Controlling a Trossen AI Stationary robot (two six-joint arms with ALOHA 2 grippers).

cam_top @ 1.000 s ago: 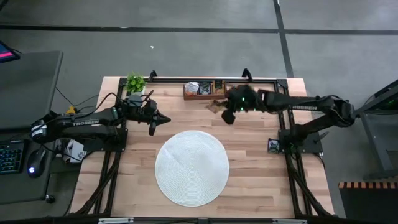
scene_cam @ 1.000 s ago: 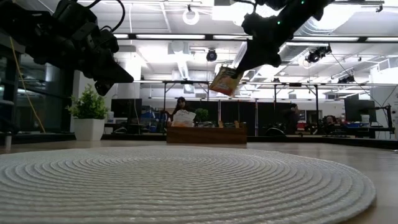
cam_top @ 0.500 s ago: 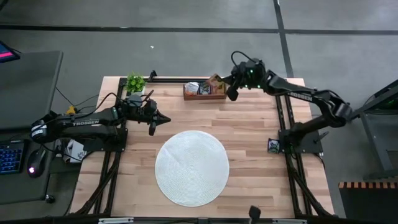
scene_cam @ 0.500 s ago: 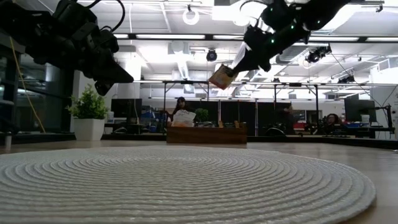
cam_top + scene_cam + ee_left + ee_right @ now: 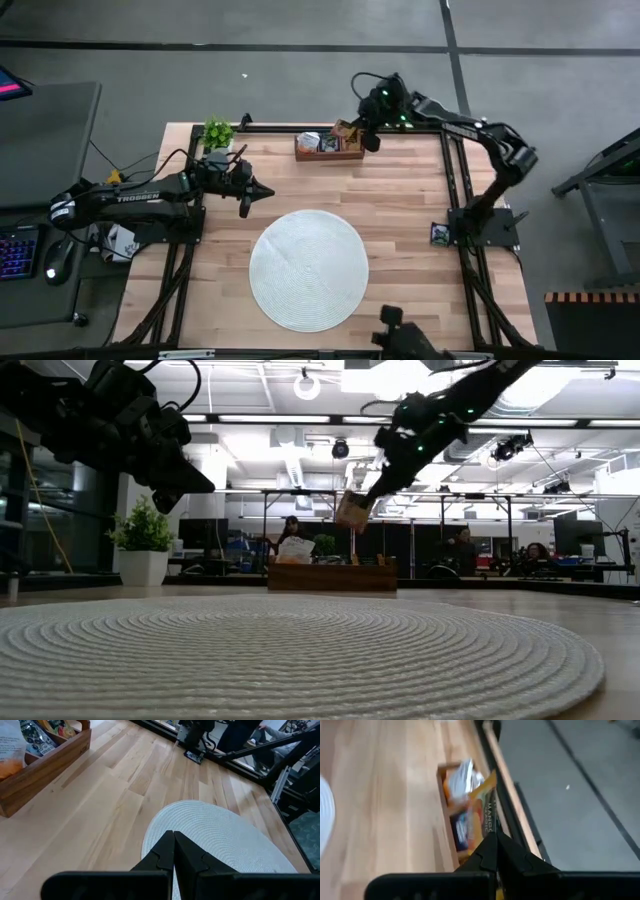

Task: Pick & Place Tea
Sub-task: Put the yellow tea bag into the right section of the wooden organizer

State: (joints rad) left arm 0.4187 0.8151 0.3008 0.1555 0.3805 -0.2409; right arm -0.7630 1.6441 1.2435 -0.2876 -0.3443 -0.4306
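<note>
So the right gripper (image 5: 362,128) is pinched tight on an orange-yellow tea sachet (image 5: 352,510), dangling it by one edge right above the wooden tray (image 5: 329,153) at the far side of the table, probably so it can drop straight into a compartment with the other sachets. The left gripper (image 5: 262,191) sits with its fingers together and nothing in them, parked near the round mat (image 5: 308,268), likely just keeping out of the way.

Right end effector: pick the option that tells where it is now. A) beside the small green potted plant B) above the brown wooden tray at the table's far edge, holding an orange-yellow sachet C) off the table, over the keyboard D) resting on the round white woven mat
B: the high view shows the right end effector over the brown wooden tray, and the low view shows the orange-yellow sachet pinched in it, hanging above the tray.
</note>
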